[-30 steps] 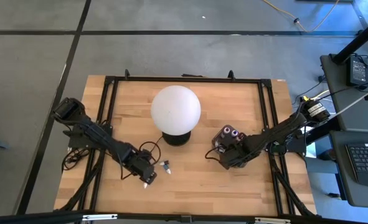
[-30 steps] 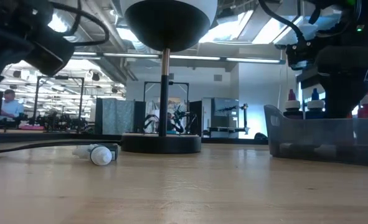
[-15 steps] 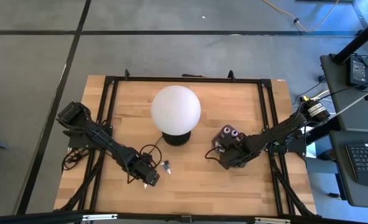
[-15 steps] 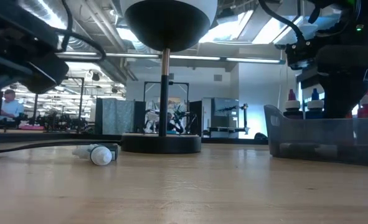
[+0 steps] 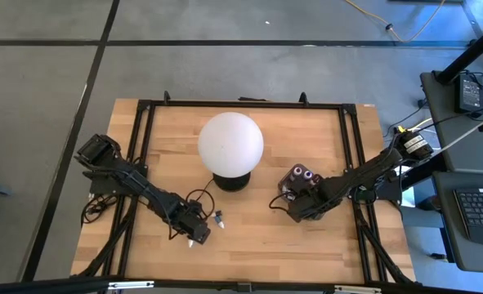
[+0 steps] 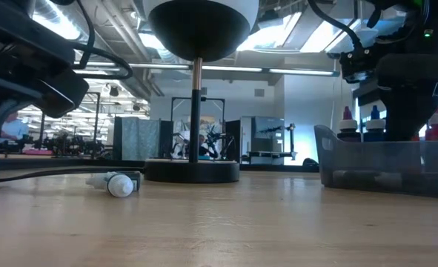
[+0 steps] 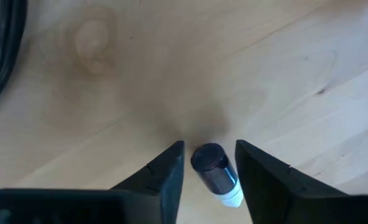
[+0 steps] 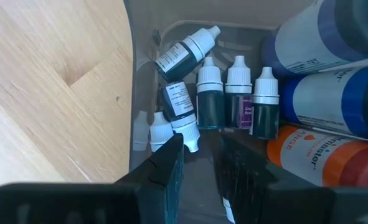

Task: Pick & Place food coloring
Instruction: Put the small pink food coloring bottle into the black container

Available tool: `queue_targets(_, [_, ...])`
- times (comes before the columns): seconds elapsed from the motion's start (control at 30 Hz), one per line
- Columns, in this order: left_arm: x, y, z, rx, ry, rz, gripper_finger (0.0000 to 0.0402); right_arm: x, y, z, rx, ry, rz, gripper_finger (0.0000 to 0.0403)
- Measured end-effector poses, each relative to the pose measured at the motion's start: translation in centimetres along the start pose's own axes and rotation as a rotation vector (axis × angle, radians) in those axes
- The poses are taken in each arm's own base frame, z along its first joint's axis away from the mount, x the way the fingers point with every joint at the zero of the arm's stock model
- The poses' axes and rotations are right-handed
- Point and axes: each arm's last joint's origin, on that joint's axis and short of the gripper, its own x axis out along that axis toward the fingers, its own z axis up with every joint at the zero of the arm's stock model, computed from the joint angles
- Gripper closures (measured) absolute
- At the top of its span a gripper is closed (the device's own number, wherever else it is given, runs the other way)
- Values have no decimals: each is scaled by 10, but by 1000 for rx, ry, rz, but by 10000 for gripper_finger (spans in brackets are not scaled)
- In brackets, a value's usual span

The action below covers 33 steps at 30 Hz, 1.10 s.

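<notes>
- The left gripper [image 7: 208, 171] is lowered to the bench [image 5: 257, 237] toward its front edge, left of the middle, with its jaws standing open.
- Between its two dark fingers [image 7: 169, 171] a small food coloring bottle [image 7: 215, 175] is seen lying on the wood; a narrow gap is left on either side, so it is straddled, not clamped.
- That bottle is shown in the left wrist view as dark-bodied, with a rounded dark end and a white cap at the other end.
- In the low view another bottle is seen on its side, its round pale end facing the camera, in front of the lamp base [image 6: 192, 171].
- A black cable [image 5: 194, 194] is laid in a loop on the bench just beside the left arm.
- The white globe lamp [image 5: 230, 143] is placed behind the bottle, near the middle of the bench.
- The right gripper [image 8: 198, 163] is held low inside the dark translucent tray [image 5: 288, 191] at the right of the bench, its jaws set narrowly apart with nothing gripped.
- Just ahead of it several small dark bottles [image 8: 210, 93] with white pointed caps are gathered, some upright, some tipped over.
- Larger blue and orange bottles [image 8: 333, 99] are standing beside them.
</notes>
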Motion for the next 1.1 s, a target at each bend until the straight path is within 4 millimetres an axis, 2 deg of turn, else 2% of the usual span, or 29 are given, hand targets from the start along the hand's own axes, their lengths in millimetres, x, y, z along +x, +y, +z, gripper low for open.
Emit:
queue_targets(0.2, [0, 0, -2, 50, 49, -2, 315, 0, 0, 0, 0, 0, 0, 297])
queue_targets(0.6, [0, 0, -2, 127, 45, -3, 377, 0, 0, 0, 0, 0, 0, 297])
queue_targets(0.93, [-2, -1, 2, 466, -19, -10, 390, 0, 0, 0, 0, 0, 0, 297])
queue_targets(1.1, [-3, -1, 4, 469, -56, -6, 370, 0, 0, 0, 0, 0, 0, 297])
